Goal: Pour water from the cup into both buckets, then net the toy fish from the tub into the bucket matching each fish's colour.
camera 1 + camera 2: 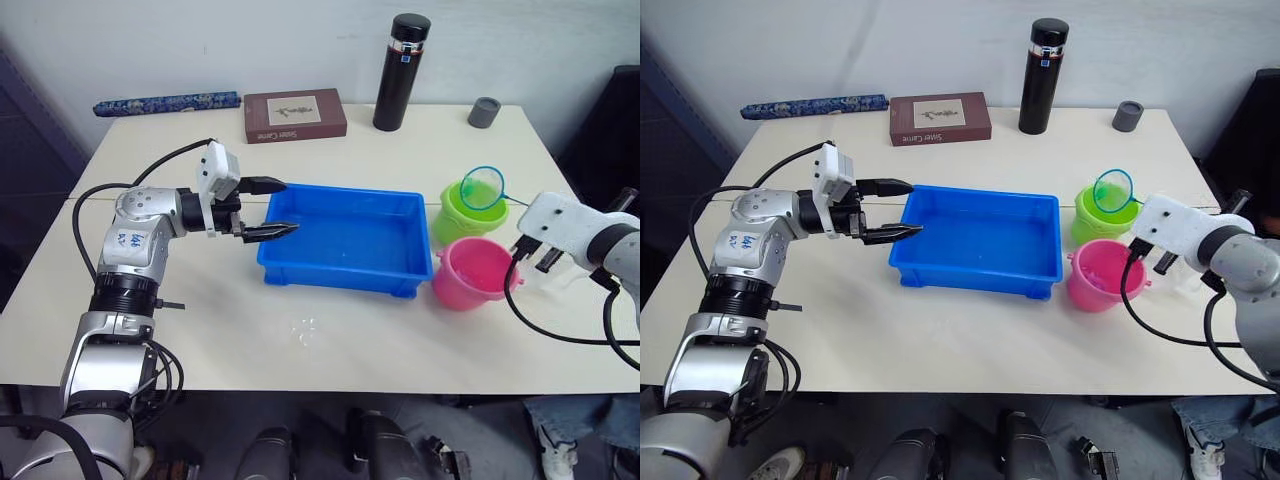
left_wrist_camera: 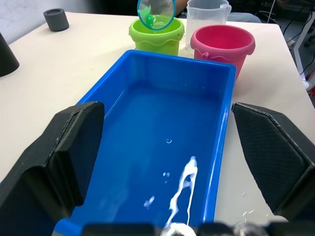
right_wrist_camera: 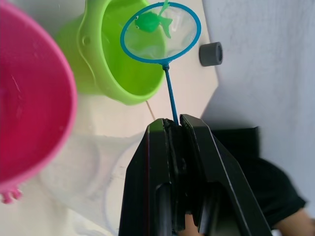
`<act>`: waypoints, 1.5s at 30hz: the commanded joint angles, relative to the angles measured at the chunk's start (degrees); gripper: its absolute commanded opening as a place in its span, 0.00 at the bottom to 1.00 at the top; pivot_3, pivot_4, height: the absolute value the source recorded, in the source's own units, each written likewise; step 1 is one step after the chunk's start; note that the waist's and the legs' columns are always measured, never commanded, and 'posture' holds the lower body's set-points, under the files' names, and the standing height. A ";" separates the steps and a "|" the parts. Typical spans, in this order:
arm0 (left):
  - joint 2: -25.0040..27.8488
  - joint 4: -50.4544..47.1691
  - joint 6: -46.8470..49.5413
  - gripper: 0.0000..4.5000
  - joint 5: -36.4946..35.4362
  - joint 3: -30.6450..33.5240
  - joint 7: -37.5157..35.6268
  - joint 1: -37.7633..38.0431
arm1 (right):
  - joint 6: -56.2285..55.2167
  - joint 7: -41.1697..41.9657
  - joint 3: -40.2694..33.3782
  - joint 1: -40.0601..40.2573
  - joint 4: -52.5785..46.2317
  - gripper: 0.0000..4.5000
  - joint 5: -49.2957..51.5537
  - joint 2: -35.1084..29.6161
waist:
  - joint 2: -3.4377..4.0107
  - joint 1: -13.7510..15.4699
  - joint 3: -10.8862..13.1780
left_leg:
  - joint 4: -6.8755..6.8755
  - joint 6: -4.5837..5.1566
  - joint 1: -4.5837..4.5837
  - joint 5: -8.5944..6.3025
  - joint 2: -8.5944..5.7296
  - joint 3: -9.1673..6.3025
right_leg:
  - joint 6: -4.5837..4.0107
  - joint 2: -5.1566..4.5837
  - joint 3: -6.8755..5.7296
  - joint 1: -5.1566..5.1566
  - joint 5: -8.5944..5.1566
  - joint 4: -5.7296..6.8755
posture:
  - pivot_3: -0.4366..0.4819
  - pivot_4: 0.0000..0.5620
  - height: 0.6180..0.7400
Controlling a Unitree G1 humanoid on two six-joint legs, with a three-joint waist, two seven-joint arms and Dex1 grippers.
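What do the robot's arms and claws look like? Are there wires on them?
The arms are silver-grey metal tubes with black rings at the joints. The left one has blue handwriting on it. White boxy wrist pieces lead to each claw, left claw and right claw, both with two black pointed fingers. Black cables loop along both arms.

Two buckets (image 1: pixel 463 212), one tub (image 1: pixel 345 240), one net (image 3: pixel 161 33), one green fish (image 3: pixel 150 22), one cup (image 2: pixel 207 11).

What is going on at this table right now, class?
The right pincer is shut on the net handle, holding a green fish above the lime green bucket. The pink bucket stands beside it. The left pincer is open at the end of the blue tub.
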 commanded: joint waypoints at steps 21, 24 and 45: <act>0.70 -1.27 -0.04 0.99 0.02 1.15 -0.73 -0.21 | -20.17 -9.01 -1.64 7.24 3.65 0.00 -28.30 -3.34 | 0.00 0.23 0.00 | 0.06 0.01 0.02 0.02 0.02 0.04 | 0.02 0.11 0.04 0.03 0.01 0.05 | 0.48 0.27 1.00; 0.60 -1.23 -0.11 0.99 0.05 1.08 -0.75 -0.31 | -21.37 -10.37 -2.67 9.07 2.54 0.00 -31.44 -3.58 | 0.00 0.24 0.00 | 0.07 0.01 0.02 0.02 0.02 0.05 | 0.02 0.11 0.04 0.02 0.01 0.05 | 0.48 0.27 1.00; 0.18 -1.45 -0.37 0.99 -0.06 1.11 -0.67 -0.35 | -22.36 -12.55 -6.75 14.87 -2.50 0.00 -46.32 2.36 | 0.00 0.25 0.00 | 0.14 -0.01 0.04 0.02 0.02 0.07 | 0.05 0.33 0.11 0.05 0.03 0.11 | 0.48 0.27 1.00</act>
